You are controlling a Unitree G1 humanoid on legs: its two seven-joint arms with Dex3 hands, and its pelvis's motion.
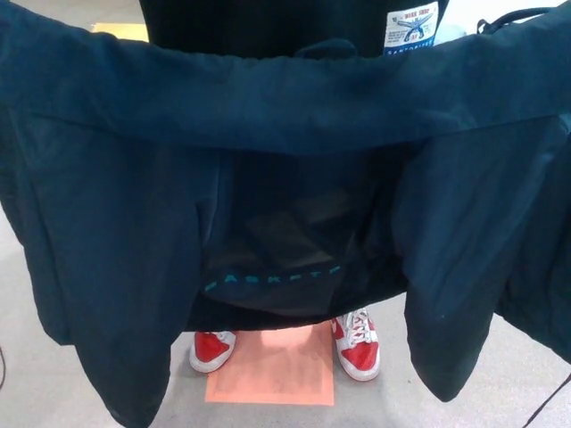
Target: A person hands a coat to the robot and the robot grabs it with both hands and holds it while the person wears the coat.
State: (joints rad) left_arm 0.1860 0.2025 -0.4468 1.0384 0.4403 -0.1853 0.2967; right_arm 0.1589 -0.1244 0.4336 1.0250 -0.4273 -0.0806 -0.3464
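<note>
coat: a big dark blue coat (268,116) spreads across almost the whole picture, open side up | label: a white tag (410,27) sits at the top right | person: two red and white shoes (357,346) stand on either side of an orange mat (272,367) at the bottom middle | hands: both robot hands are hidden, so I cannot tell what they do

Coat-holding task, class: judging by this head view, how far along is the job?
Done: the dark navy coat is spread wide across the view, but the job is still under way. In hand: a person stands close behind it; red-and-white sneakers show beneath the hem. Left: whether any arm is in a sleeve is hidden. The robot's hands are not visible.
</note>
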